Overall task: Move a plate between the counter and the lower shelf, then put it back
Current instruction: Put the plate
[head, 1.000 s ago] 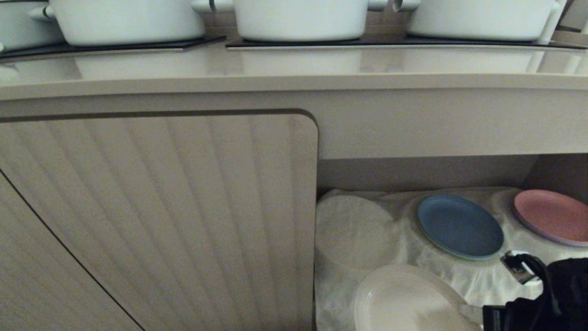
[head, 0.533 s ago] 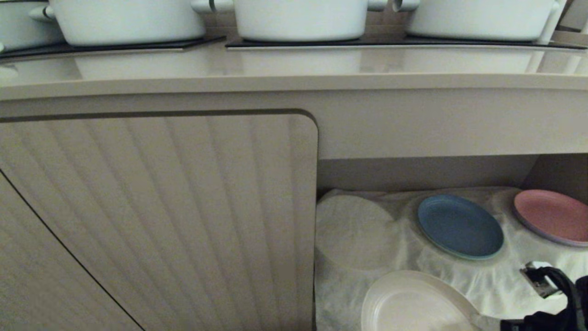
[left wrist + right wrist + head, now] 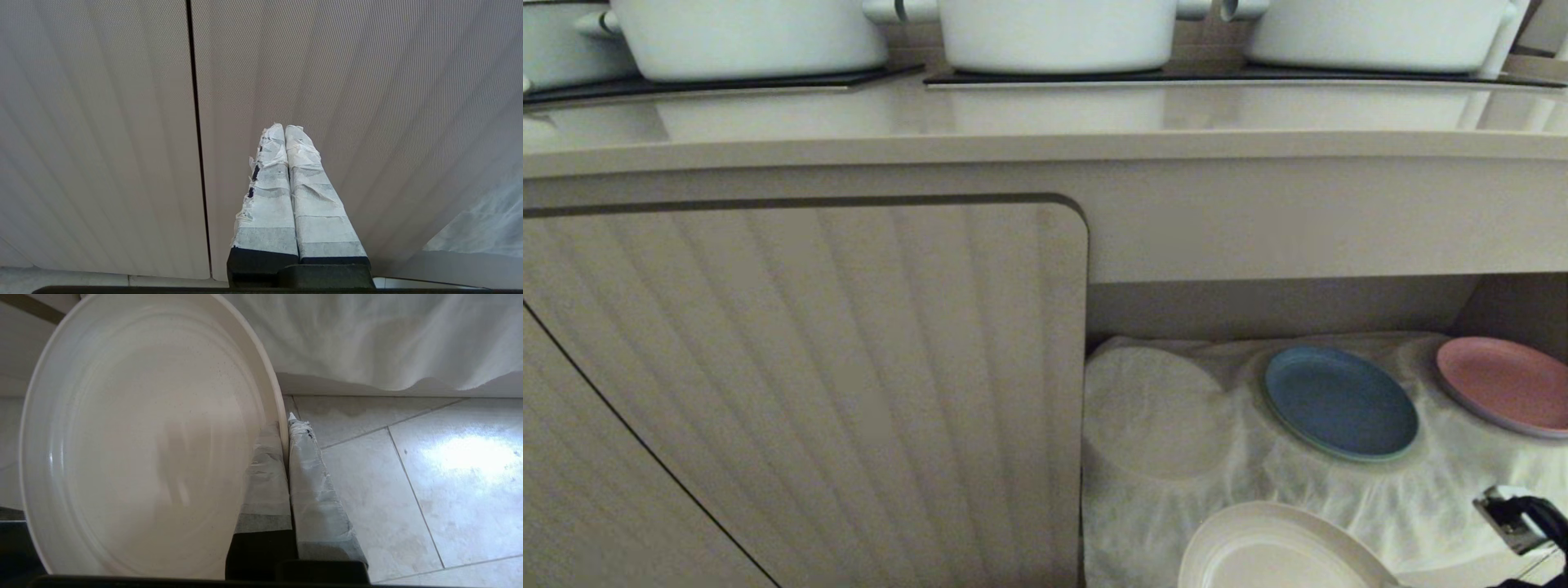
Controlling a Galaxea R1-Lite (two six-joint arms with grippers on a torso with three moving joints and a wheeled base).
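The cream plate [image 3: 1274,555] hangs at the front edge of the lower shelf [image 3: 1339,498], low in the head view and cut off by the picture's bottom edge. In the right wrist view the plate [image 3: 143,445] fills one side, and my right gripper [image 3: 286,421] is shut on its rim, one taped finger inside the rim and one outside. Only a piece of my right arm [image 3: 1521,518] shows in the head view. The counter [image 3: 1045,114] runs across above. My left gripper [image 3: 284,128] is shut and empty, facing the ribbed cabinet door [image 3: 347,81].
A blue plate [image 3: 1339,402] and a pink plate [image 3: 1503,384] lie on the shelf's white cloth, beside a round cloth-covered bulge [image 3: 1152,408]. White pots [image 3: 1054,33] stand on the counter's black panels. The ribbed door [image 3: 809,392] closes the left side. Tiled floor [image 3: 408,477] lies below.
My right arm has drawn back toward the lower right, nearly leaving the head view. The plate has come with it, lower and nearer the shelf's front edge.
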